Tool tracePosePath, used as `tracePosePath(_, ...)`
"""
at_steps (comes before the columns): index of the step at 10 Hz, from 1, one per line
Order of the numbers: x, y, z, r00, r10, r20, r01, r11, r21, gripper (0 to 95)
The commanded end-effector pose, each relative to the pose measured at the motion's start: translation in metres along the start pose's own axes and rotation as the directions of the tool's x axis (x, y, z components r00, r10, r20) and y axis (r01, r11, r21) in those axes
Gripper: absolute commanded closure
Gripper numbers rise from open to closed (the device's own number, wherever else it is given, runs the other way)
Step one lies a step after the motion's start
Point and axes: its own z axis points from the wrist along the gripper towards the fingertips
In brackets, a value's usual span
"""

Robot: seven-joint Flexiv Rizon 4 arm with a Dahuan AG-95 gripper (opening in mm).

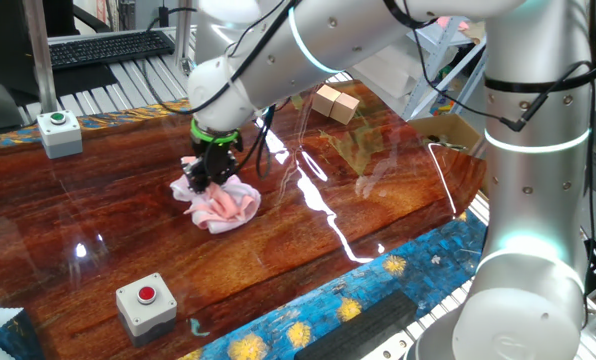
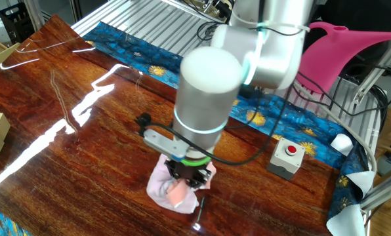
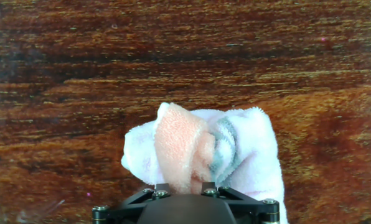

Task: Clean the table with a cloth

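Observation:
The cloth [image 1: 220,203] is a crumpled pink and white rag on the glossy reddish-brown table [image 1: 98,230]. My gripper [image 1: 212,178] points straight down into it, shut on a raised pink fold. In the other fixed view the gripper [image 2: 186,180] presses into the cloth [image 2: 161,187] near the table's [image 2: 71,170] front part. In the hand view the cloth [image 3: 198,152] bunches up between the fingers [image 3: 162,188], with a peach fold in the middle and white fabric to the right; the fingertips are buried in it.
A grey box with a red button [image 1: 147,300] stands near the front edge; it also shows in the other fixed view [image 2: 288,156]. A box with a green button [image 1: 59,132] stands at the back left. Wooden blocks [image 1: 335,103] lie at the back. A small light reflection shows next to the cloth.

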Motion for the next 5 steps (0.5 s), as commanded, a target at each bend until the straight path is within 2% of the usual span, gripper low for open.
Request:
tracePosePath(1, 0.001, -0.009, 0.009, 1.0, -0.016, -0.002, 0.016, 1.0, -0.004, 95.0)
tracePosePath(5, -0.001, -0.025, 0.003, 0.999, -0.042, -0.011, 0.041, 0.999, -0.011, 95.0)
